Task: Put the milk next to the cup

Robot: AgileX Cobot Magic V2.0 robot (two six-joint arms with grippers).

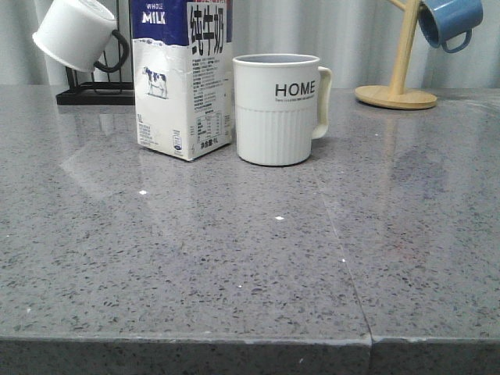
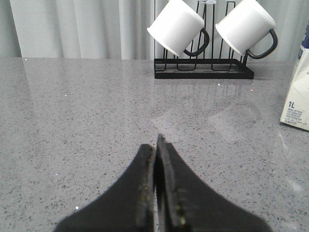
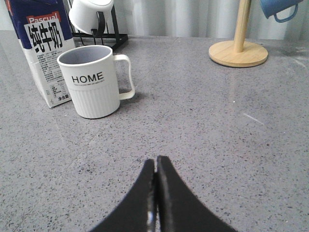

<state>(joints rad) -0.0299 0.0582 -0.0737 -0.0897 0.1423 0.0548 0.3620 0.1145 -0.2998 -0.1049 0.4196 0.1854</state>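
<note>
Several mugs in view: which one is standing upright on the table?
The HOME mug, ribbed and off-white, stands on the table right beside the milk. The white mugs hang tilted on the black rack; the blue mug hangs from the wooden stand.

Black tapered fingers [image 2: 145, 193], smooth, matte, curved
</note>
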